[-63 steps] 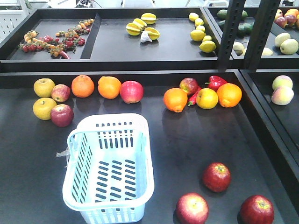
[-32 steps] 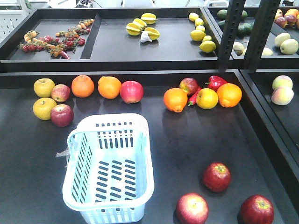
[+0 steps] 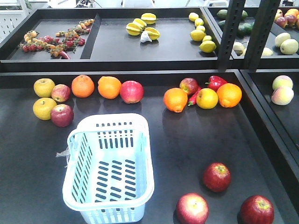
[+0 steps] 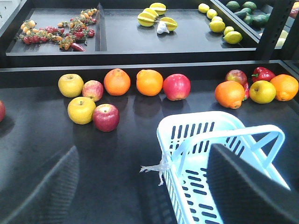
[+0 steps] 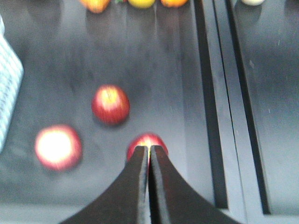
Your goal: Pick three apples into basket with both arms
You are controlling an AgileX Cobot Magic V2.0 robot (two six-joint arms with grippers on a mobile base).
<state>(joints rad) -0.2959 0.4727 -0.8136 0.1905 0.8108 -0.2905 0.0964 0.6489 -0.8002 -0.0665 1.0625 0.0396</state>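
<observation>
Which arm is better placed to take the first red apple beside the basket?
The right seems better. The right gripper, jaws shut, points at the nearest apple; the second apple and third apple lie close by. The left gripper hangs open at the basket, away from them.

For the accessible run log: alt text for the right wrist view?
Three red apples on a dark table, blurred; the right gripper, fingers shut, points at the nearest one. An edge of the pale basket shows at far left.

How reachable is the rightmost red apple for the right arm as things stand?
Probably yes: the right gripper points straight at the apple, with nothing between them. Its jaws are shut, so they must open first.
</observation>
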